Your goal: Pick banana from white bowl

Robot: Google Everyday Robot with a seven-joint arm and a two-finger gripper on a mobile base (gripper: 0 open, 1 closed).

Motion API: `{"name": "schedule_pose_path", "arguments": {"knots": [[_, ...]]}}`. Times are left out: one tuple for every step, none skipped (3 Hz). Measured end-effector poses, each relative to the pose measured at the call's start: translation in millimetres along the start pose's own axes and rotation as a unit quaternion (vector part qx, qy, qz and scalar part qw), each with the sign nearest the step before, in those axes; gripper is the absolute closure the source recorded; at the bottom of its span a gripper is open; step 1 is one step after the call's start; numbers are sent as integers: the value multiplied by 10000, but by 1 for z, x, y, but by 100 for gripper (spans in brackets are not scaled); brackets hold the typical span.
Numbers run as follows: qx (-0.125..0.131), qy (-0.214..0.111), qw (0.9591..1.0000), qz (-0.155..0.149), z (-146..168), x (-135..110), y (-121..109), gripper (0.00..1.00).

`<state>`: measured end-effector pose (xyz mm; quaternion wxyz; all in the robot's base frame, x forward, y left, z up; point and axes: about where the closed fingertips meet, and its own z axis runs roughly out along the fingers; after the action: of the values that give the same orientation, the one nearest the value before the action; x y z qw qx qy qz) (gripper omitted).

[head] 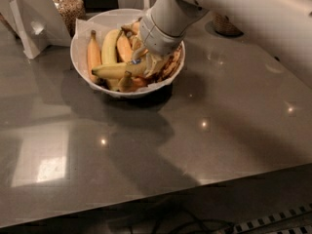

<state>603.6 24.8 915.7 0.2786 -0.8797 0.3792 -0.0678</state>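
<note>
Banana (pixel 114 70) in white bowl (pixel 78 43) — jaws over it.

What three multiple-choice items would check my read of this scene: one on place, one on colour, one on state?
1. Where is the gripper?
A. Down inside the white bowl, among the fruit
B. Out over the table
C. Out of view

2. What colour is the small sticker on the long banana?
A. Red
B. White
C. Blue

3. How does that banana lie?
A. Lifted clear of the bowl
B. Lying crosswise in the bowl
C. Set down on the table

Key: 1 A, the arm's end reaches down within the bowl's rim. 2 C, a blue spot shows beside the gripper. 3 B, the banana rests across the other fruit, inside the rim.
</note>
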Motion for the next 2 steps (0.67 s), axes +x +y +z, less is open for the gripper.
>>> {"name": "schedule_pose_path", "arguments": {"knots": [[1, 151, 9999, 27, -25, 2, -6, 100], [-5, 165, 9997, 177, -53, 4, -9, 100]]}}
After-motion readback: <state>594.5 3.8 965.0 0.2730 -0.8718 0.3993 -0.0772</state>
